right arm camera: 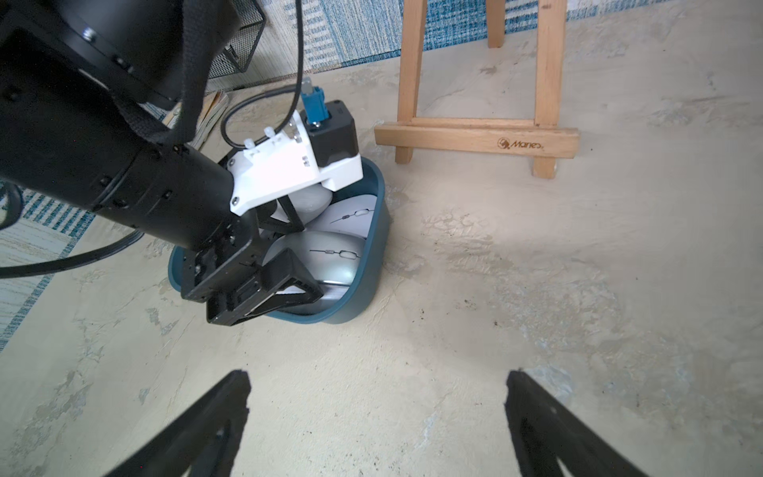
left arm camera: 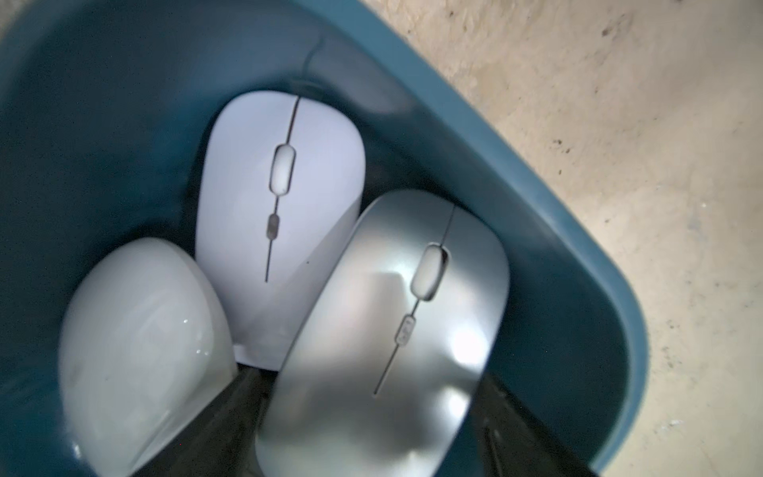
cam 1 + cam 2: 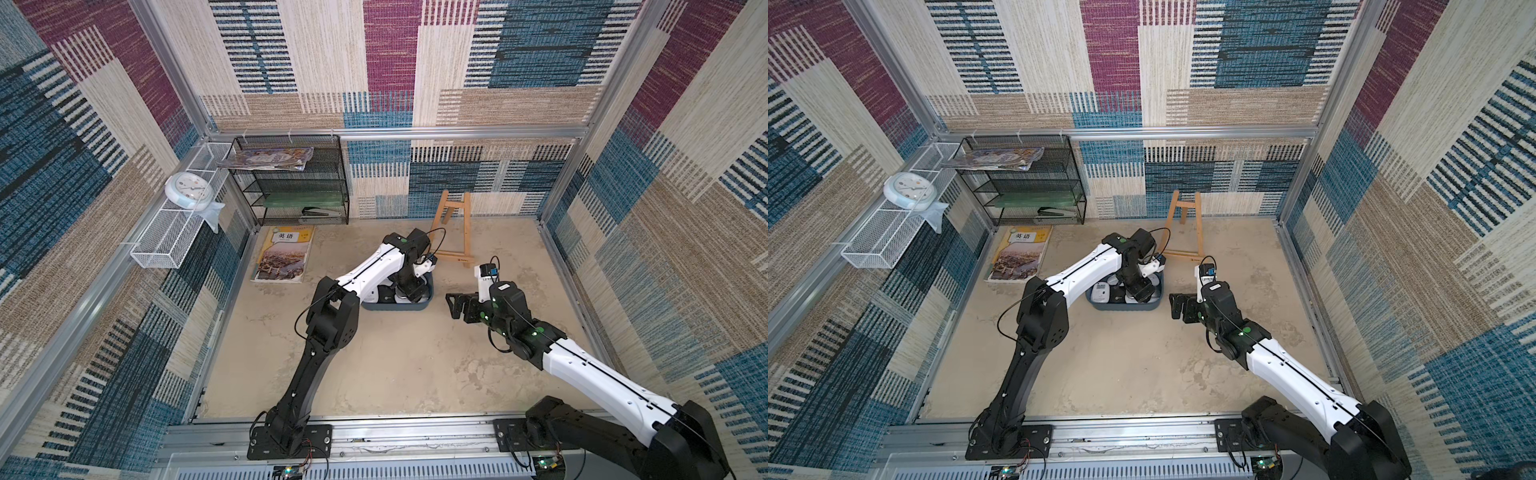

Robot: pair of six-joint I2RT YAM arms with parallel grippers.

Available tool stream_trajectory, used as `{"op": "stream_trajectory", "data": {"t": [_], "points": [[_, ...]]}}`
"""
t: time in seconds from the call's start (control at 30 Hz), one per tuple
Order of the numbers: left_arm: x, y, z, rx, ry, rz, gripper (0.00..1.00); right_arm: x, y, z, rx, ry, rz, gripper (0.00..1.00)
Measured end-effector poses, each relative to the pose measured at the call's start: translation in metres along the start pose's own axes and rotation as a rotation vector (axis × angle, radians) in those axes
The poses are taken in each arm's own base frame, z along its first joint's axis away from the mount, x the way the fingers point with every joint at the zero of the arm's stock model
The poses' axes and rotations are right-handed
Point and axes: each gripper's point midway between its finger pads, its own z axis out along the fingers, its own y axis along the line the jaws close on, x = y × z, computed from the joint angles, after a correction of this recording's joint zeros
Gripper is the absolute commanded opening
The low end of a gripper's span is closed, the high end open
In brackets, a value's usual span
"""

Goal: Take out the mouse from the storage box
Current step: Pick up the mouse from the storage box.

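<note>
Mouse: silver, smooth, domed; storage box: teal plastic, rounded.

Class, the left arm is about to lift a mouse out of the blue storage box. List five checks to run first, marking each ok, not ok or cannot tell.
1. The left gripper is down inside the storage box: ok.
2. Its fingers stand either side of the silver mouse: ok.
3. Those fingers actually press on the silver mouse: cannot tell.
4. The silver mouse lies free of its neighbours: not ok, it rests against the white mouse.
5. The right gripper is open, empty and clear of the box: ok.
</note>
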Motion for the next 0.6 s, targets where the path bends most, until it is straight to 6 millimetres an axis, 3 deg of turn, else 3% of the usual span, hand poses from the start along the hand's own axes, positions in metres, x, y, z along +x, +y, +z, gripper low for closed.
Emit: {"op": "stream_trajectory", "data": {"t": [0.2, 0.37, 0.6], "points": [[0.000, -0.001, 0.010, 0.026, 0.004, -0.022, 0.92, 0.002, -0.001, -0.002, -0.001, -0.003, 0.009, 1.00], [0.000, -0.001, 0.014, 0.036, 0.006, -0.036, 0.74, 0.003, -0.002, -0.004, 0.000, -0.001, 0.019, 1.00], [0.000, -0.003, 0.011, 0.036, -0.002, -0.054, 0.61, 0.008, -0.005, -0.006, 0.007, 0.003, 0.027, 1.00]]}}
